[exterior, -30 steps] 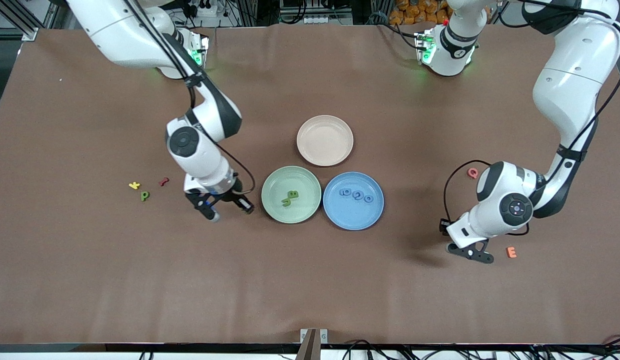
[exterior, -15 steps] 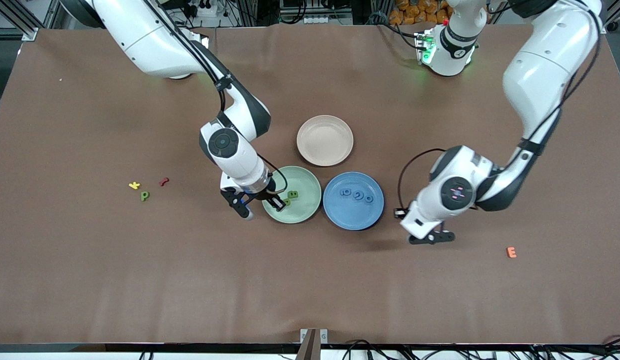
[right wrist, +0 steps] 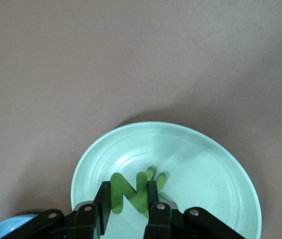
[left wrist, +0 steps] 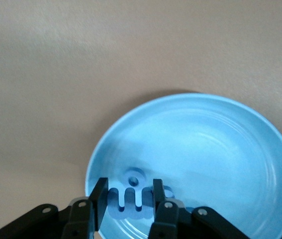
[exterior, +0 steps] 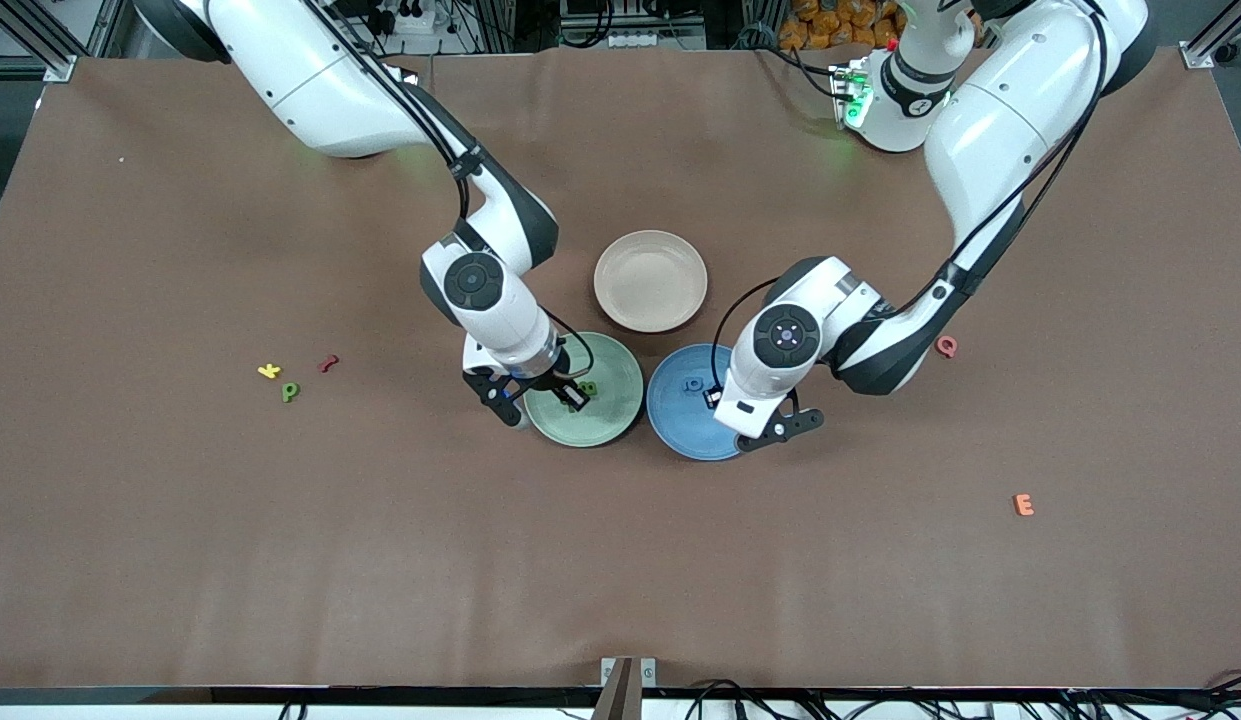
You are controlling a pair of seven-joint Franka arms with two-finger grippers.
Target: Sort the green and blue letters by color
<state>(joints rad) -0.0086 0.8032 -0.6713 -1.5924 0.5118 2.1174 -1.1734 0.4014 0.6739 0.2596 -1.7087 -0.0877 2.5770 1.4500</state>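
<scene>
My right gripper (exterior: 538, 400) hangs over the green plate (exterior: 608, 425), shut on a green N (right wrist: 123, 189) held upright between its jaws. More green letters (right wrist: 156, 178) lie in that plate (right wrist: 205, 169); one shows beside the fingers (exterior: 588, 388). My left gripper (exterior: 748, 412) is over the blue plate (exterior: 677, 430), shut on a blue E (left wrist: 126, 210). Blue letters (left wrist: 136, 178) lie in that plate (left wrist: 220, 149); one (exterior: 693, 383) shows in the front view. A green P (exterior: 290, 392) lies on the table toward the right arm's end.
A beige plate (exterior: 650, 280) stands empty, farther from the front camera than the two coloured plates. A yellow K (exterior: 269, 371) and a dark red letter (exterior: 328, 362) lie beside the green P. A pink Q (exterior: 946, 346) and an orange E (exterior: 1023, 505) lie toward the left arm's end.
Both arms swung in toward the middle. The right gripper went from beside the green plate to over it; the left gripper came from near the orange E to over the blue plate.
</scene>
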